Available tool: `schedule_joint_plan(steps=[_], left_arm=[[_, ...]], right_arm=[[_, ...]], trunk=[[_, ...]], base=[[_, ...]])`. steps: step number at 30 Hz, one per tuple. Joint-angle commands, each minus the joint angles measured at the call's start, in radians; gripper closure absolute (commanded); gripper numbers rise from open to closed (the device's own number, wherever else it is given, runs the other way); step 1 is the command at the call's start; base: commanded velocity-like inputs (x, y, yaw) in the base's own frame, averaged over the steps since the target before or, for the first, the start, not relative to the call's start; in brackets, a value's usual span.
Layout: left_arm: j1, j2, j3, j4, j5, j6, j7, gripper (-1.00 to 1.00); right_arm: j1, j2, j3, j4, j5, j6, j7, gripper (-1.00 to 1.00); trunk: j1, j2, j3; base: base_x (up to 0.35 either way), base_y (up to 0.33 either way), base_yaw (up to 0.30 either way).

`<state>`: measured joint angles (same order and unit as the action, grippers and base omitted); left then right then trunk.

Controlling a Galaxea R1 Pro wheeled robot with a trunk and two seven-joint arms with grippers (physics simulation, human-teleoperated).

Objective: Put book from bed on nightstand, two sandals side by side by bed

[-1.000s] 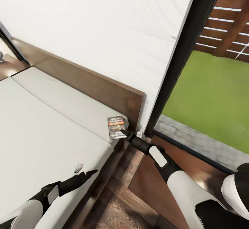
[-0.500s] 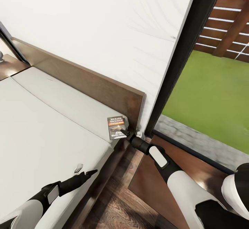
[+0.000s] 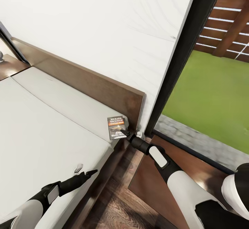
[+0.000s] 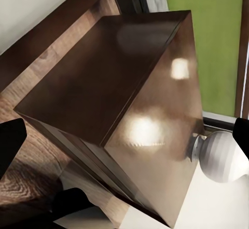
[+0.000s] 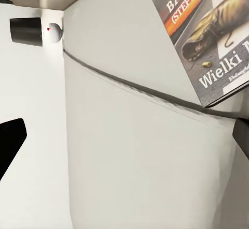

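The book (image 3: 116, 127) lies flat on the pale mattress of the bed (image 3: 41, 128), at the corner by the dark headboard (image 3: 86, 82). Its dark cover with an orange band fills a corner of the right wrist view (image 5: 212, 37). My right gripper (image 3: 123, 131) is open at the book's near corner, its fingertips (image 5: 10, 140) wide apart just over the mattress. The book's edge lies close to one finger, not between the two. My left gripper (image 3: 92, 171) hangs open above the bed's side edge. A nightstand (image 3: 197, 168) stands under my right arm, its glossy top (image 4: 114, 83) bearing a white lamp base (image 4: 220, 156). The sandals are out of view.
A dark-framed window (image 3: 180, 59) onto green grass stands right of the headboard. A second nightstand (image 3: 8, 68) sits across the bed, its black-shaded lamp (image 5: 28, 30) far off. Wood-plank floor (image 3: 117, 201) runs between the bed and the near nightstand. A small pale crease (image 3: 79, 167) marks the mattress.
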<state>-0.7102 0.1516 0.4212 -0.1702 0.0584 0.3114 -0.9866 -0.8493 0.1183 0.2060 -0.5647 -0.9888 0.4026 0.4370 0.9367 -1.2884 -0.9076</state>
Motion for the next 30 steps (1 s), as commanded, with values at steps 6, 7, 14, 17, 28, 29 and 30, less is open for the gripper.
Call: schedule_joint_plan(steps=[6,7,14,17,28,29,30], left_arm=[[-0.001,0.0,0.0,0.0,0.006,0.011,-0.003,-1.0],[0.0,0.0,0.0,0.0,0.006,0.01,-0.003,-1.0],[-0.001,0.0,-0.001,0.0,0.006,0.011,-0.003,-1.0],[-0.001,0.0,-0.001,0.0,0.006,0.011,-0.003,-1.0],[-0.001,0.0,-0.001,0.0,0.006,0.011,-0.003,-1.0],[-0.001,0.0,-0.001,0.0,0.006,0.011,-0.003,-1.0],[-0.001,0.0,-0.001,0.0,0.006,0.011,-0.003,-1.0]], right_arm=[[-0.001,0.0,0.001,0.001,-0.007,0.004,0.0,-1.0],[-0.001,0.0,0.001,0.001,-0.007,0.004,0.0,-1.0],[0.001,0.0,0.001,0.002,-0.007,0.004,-0.001,-1.0],[0.001,0.0,0.001,0.002,-0.007,0.004,0.0,-1.0],[0.001,-0.002,0.001,0.002,-0.007,0.01,0.0,-1.0],[0.001,-0.002,0.001,0.002,-0.007,0.011,0.0,-1.0],[0.001,-0.002,0.001,0.002,-0.007,0.011,0.0,-1.0]], trunk=[[0.0,0.0,-0.001],[0.0,0.0,-0.001],[0.0,0.0,-0.001],[0.0,0.0,-0.001],[0.0,0.0,-0.001],[0.0,0.0,-0.001],[0.0,0.0,-0.001]], base=[[0.0,0.0,0.0],[0.0,0.0,0.0],[0.0,0.0,0.0],[0.0,0.0,0.0],[0.0,0.0,0.0],[0.0,0.0,0.0],[0.0,0.0,0.0]])
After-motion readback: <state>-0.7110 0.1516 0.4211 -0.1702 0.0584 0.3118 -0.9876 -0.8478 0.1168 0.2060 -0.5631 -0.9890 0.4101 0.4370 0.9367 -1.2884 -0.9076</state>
